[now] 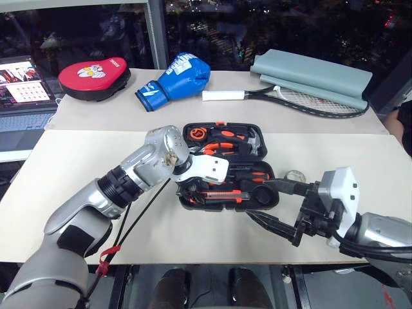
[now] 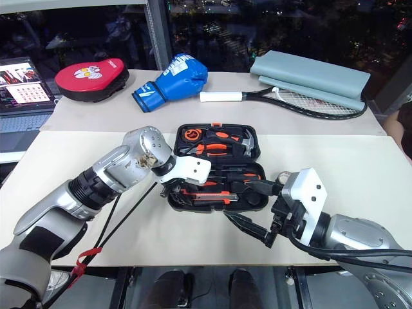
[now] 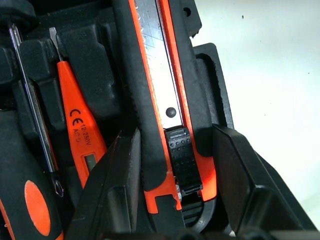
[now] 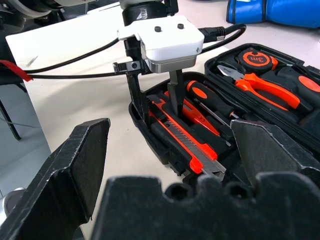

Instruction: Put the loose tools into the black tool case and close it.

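Note:
The black tool case [image 1: 273,199] lies open in the middle of the table. My left gripper [image 1: 188,192] points down into its near left corner, partly open around the orange-black utility knife [image 3: 162,85], which lies along the case's near edge [image 4: 185,142]. Beside the knife in the case sit the slim orange tester screwdriver [image 3: 75,130] and an orange-and-black screwdriver [image 4: 202,95]. The small grey tape roll [image 1: 295,175] rests on the table just right of the case. My right gripper [image 1: 256,198] hovers open at the case's near right corner, holding nothing.
The case's far half holds orange-handled pliers [image 1: 222,148] and a tape measure [image 1: 197,134]. Along the back of the table lie a red punch pad [image 1: 94,77], a blue boxing glove [image 1: 174,80], a tennis racket [image 1: 290,96] and a grey-green cover [image 1: 312,76]. A laptop [image 1: 22,84] stands far left.

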Controlling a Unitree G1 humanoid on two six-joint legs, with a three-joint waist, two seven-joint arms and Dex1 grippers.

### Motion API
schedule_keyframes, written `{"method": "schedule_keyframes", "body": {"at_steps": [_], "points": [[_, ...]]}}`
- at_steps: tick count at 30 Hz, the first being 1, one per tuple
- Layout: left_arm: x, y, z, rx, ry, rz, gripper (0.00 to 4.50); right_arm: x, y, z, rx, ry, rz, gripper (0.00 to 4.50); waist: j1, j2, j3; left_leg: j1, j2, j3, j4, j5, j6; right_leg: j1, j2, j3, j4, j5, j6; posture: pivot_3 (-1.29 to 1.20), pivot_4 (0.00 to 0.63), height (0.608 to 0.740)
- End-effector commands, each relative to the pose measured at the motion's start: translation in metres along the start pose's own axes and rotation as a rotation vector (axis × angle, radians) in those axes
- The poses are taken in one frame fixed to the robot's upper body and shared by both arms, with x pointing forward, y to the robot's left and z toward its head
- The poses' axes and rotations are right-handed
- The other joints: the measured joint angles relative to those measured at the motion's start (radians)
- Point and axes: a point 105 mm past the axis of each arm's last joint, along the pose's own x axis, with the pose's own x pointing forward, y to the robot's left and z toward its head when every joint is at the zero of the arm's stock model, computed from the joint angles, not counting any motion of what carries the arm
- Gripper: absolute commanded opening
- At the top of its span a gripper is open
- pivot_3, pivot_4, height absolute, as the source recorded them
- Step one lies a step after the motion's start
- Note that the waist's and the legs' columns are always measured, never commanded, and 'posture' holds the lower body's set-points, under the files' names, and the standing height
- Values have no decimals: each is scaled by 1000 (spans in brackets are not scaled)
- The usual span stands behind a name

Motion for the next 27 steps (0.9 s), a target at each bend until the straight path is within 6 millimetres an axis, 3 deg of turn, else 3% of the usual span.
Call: {"method": "schedule_keyframes", "body": {"at_steps": [1,5,9,12,17,22,27], "points": [[1,-2,-1,-2,-2,-11,2878,-1,-1,10,-40,-33,-7,4500,0,0,0,0,0,0,0,0,0,0,0,0,0,0,0,0,150,736],[-20,-1,11,-35,-79,-9,4448,-1,-1,9,-38,-32,-6,4500,-2,0,0,-1,0,0,0,0,0,-2,0,0,0,0,0,0,150,736],[-39,9,25,-34,-218,28,4448,-2,-1,9,-36,-31,-8,4500,0,0,0,-3,0,0,0,0,0,-3,0,0,-1,0,0,0,150,736],[-40,11,27,-47,-317,24,3752,-2,-1,9,-34,-30,-9,4500,1,0,0,-3,0,0,0,0,0,-2,-1,0,-1,0,0,0,150,736],[-35,13,23,-35,-427,22,1944,-3,-1,9,-31,-27,-8,4500,0,0,0,-2,0,0,0,0,0,-2,0,0,0,0,0,0,150,736],[-20,9,17,6,-380,8,130,-4,-3,10,-32,-23,-5,4500,2,0,0,-2,0,0,0,0,0,-2,-1,0,-1,0,0,0,150,736],[-9,9,13,35,-321,5,57,-4,-2,11,-32,-20,-2,4500,3,0,0,-2,-1,0,0,0,0,-1,-1,0,-1,0,0,0,150,736]]}}
